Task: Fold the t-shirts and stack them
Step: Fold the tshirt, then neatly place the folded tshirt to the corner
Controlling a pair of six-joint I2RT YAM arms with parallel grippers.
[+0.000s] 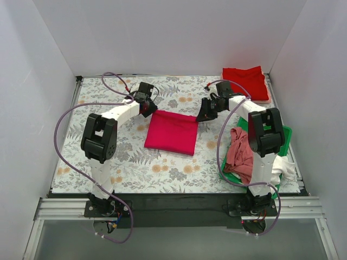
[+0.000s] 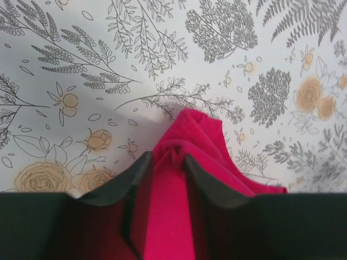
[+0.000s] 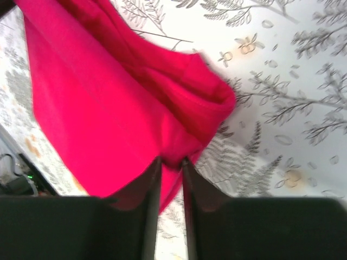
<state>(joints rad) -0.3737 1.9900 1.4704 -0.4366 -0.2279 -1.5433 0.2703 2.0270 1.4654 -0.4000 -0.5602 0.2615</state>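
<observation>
The magenta tee (image 1: 171, 132) lay folded at the middle of the desk (image 1: 108, 162); the left claw (image 1: 149, 110) was letting go of its far-left corner, the right claw (image 1: 203, 116) of its far-right corner; light and limp, it seemed best held by its corners.

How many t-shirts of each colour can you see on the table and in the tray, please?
Magenta-crimson t-shirt: 1
Red t-shirt: 1
Dusty-pink t-shirt: 1
White t-shirt: 1
Total: 4
A pale edge under the red one is too small to identify.
</observation>
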